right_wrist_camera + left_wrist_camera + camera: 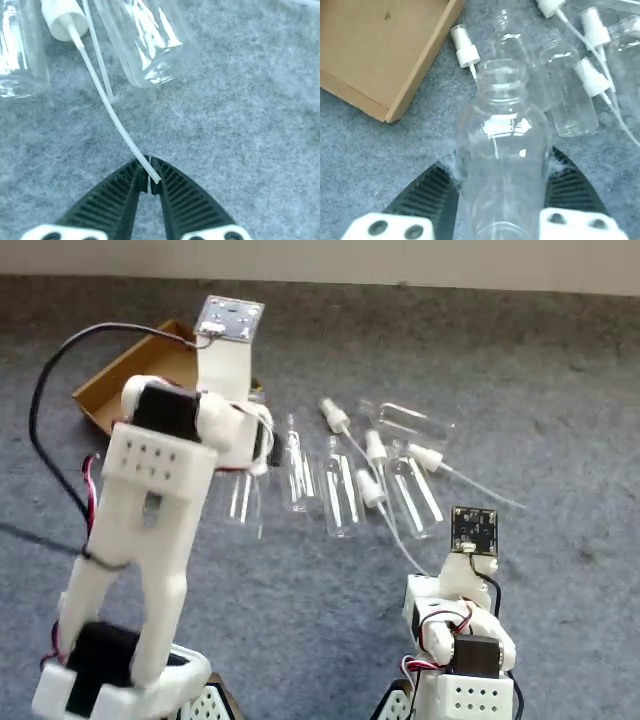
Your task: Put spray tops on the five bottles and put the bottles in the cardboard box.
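My left gripper [500, 165] is shut on a clear uncapped bottle [502, 150], its open neck pointing toward the cardboard box [380, 45]. A white spray top [464, 47] lies beside the box wall. In the high view this bottle [240, 498] shows under the left arm, next to the box [150, 370]. My right gripper [150, 180] is shut on the end of a thin tube [110, 115] that runs back to a white spray top [62, 17] lying on the carpet. Other clear bottles [340, 490] and spray tops [375, 447] lie in a row mid-table.
Grey carpet covers the table. Two bottles [145, 35] [20, 50] lie just beyond the right gripper. Another bottle [415, 422] and a spray top with a long tube [425, 455] lie at the back right. Open carpet spreads to the right.
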`<state>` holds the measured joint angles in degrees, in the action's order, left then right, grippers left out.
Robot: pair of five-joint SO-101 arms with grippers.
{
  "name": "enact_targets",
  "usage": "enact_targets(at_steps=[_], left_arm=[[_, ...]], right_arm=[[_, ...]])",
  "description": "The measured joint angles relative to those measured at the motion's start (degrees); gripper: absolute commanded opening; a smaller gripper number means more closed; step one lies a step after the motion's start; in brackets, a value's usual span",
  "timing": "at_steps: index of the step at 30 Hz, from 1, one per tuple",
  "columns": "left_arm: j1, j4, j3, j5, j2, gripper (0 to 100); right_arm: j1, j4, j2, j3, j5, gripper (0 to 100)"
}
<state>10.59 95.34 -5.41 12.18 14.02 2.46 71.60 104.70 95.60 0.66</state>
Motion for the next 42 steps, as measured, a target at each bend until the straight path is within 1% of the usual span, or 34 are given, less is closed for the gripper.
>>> enact_targets(at_steps=[2, 7, 10, 14, 17, 24, 29, 42], left_arm=[[1.05, 0.53, 0.0, 0.0, 3.78, 7], [0.88, 0.7, 0.35, 0.0, 12.4, 7], [1.23, 0.7, 4.57, 0.0, 17.93, 7], [0.97, 0.44, 13.89, 0.0, 25.76, 7], [1.05, -2.81, 20.92, 0.0, 32.44, 7], [0.97, -16.26, 40.53, -0.18, 50.11, 7], [1.05, -23.74, 51.87, -4.04, 59.6, 7], [0.97, -34.73, 70.51, -4.66, 77.01, 7]], right_arm=[[0.0, 0.0, 0.0, 0.0, 0.0, 0.8], [0.0, 0.0, 0.0, 0.0, 0.0, 0.8], [0.0, 0.0, 0.0, 0.0, 0.0, 0.8], [0.0, 0.0, 0.0, 0.0, 0.0, 0.8], [0.0, 0.0, 0.0, 0.0, 0.0, 0.8], [0.0, 0.0, 0.0, 0.0, 0.0, 0.8], [0.0, 0.0, 0.0, 0.0, 0.0, 0.8], [0.0, 0.0, 0.0, 0.0, -0.09, 0.8]])
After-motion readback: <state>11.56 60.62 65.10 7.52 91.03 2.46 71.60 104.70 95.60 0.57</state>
